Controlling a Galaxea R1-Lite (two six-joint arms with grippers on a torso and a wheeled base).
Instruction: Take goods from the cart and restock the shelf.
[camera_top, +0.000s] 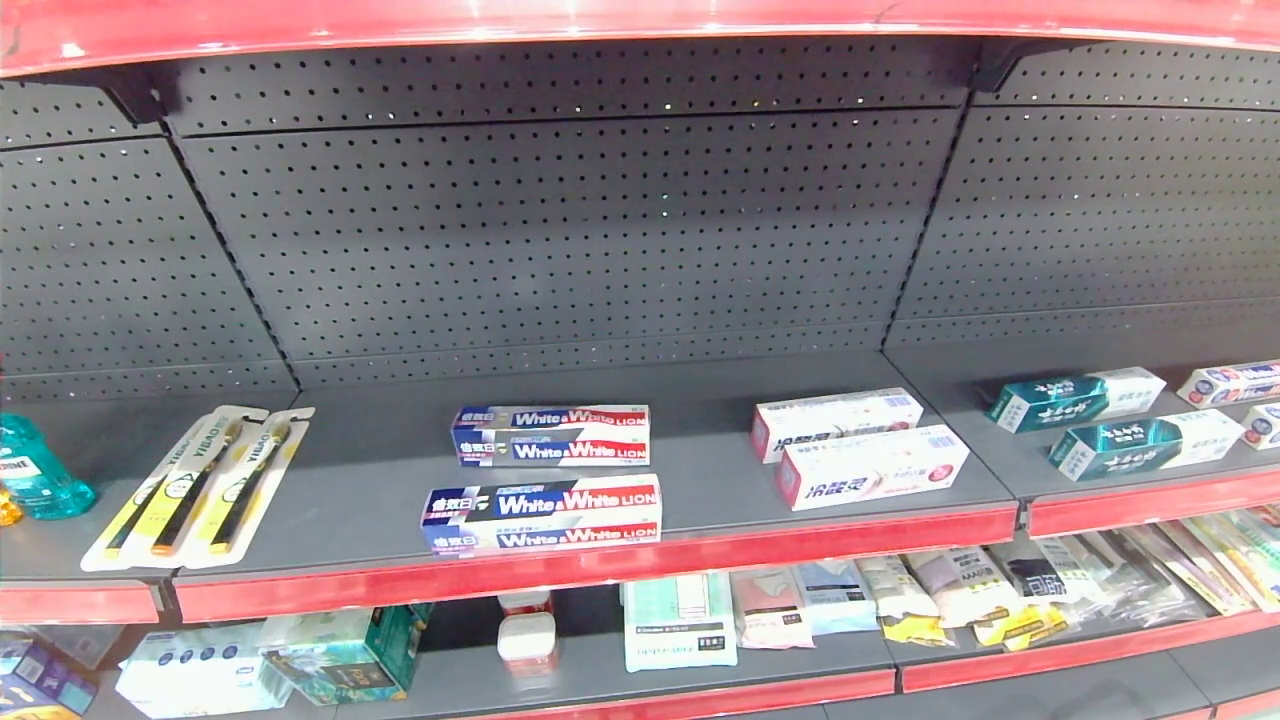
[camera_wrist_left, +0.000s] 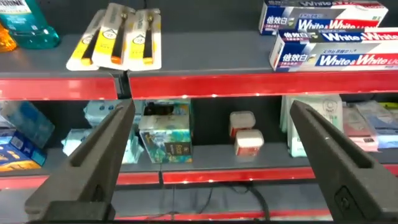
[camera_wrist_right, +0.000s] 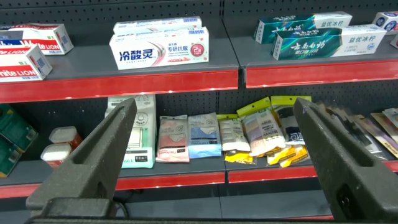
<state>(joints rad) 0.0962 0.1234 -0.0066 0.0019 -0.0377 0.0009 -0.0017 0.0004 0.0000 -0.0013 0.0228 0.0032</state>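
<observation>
**Both grippers empty in front of a thinly stocked shelf**

The left gripper (camera_wrist_left: 211, 109) is spread wide with nothing between its fingers. It faces the red front edge of the shelf (camera_top: 600, 562). The right gripper (camera_wrist_right: 214, 104) is just as wide open and also empty, a little farther along the same shelf.

On the grey board above them the goods lie in small groups, well apart from one another. At the far left stands a blue mouthwash bottle (camera_top: 35, 470). Next to it are toothbrush packs (camera_top: 200, 485) lying flat and fanned out. In the middle are two low stacks of blue-and-red toothpaste boxes (camera_top: 545, 512), one stack behind the other. To the right lie two pink-and-white toothpaste boxes (camera_top: 870, 465), and past the divider, teal toothpaste boxes (camera_top: 1140, 440). Wide bare stretches run between the groups, and the whole back of the board is bare up to the pegboard wall.

The tier below carries tissue packs (camera_top: 200, 670) and a row of small packets (camera_top: 950, 590).

Judging by this, restocking is at an early or middle stage. Some goods are placed, much room is left, and neither gripper carries anything. The next item would have to be fetched from the cart.
</observation>
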